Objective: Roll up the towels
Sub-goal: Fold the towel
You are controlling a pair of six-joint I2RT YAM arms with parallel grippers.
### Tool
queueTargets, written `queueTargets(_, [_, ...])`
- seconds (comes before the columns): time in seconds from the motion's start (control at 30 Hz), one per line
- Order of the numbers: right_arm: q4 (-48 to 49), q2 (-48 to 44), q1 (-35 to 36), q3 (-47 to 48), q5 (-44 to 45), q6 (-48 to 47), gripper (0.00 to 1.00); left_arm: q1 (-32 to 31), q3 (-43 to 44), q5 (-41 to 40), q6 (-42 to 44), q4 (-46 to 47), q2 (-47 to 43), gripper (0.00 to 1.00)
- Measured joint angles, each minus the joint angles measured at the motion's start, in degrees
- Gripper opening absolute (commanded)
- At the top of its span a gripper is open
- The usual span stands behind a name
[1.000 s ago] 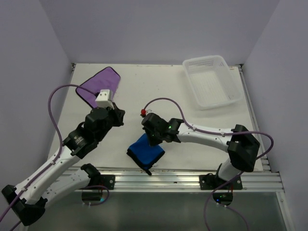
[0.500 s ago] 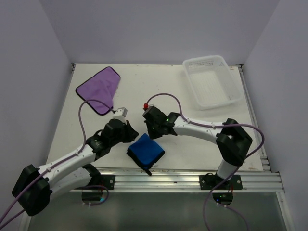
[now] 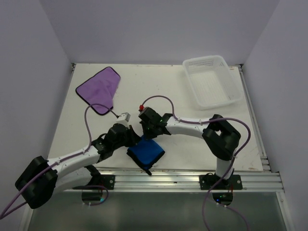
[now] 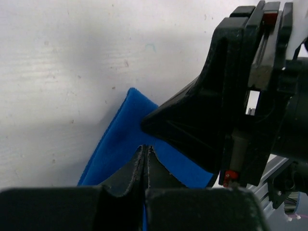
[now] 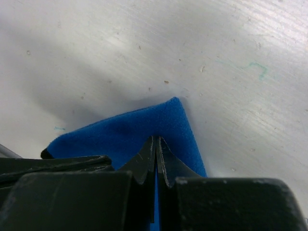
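Note:
The blue towel lies folded into a small square near the table's front edge. It also shows in the left wrist view and in the right wrist view. My left gripper is shut, with its tips low over the towel's left part. My right gripper is shut, with its tips at the towel's far corner. The two grippers sit close together, and the right one fills the right side of the left wrist view. The purple towel lies flat at the back left, away from both grippers.
A white perforated basket stands at the back right. White walls close in the table on three sides. A metal rail runs along the front edge just in front of the blue towel.
My left arm has swung down from near the purple towel to the blue towel's left side. My right gripper pulled back a little and now sits at the towel's far corner.

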Motion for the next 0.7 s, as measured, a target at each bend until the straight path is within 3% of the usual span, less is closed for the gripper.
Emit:
queueTargets(0.53, [3.3,0.7,0.0,-3.6,-1.1,0.9,0.00,-4.6,-8.0,-1.2,-5.1,9.9,6.1,0.00])
queueTargets(0.7, [3.2,0.7,0.0,-3.6,-1.1,1.0,0.16,-5.9,-9.1,-2.5,-6.1,9.4,3.6,0.00])
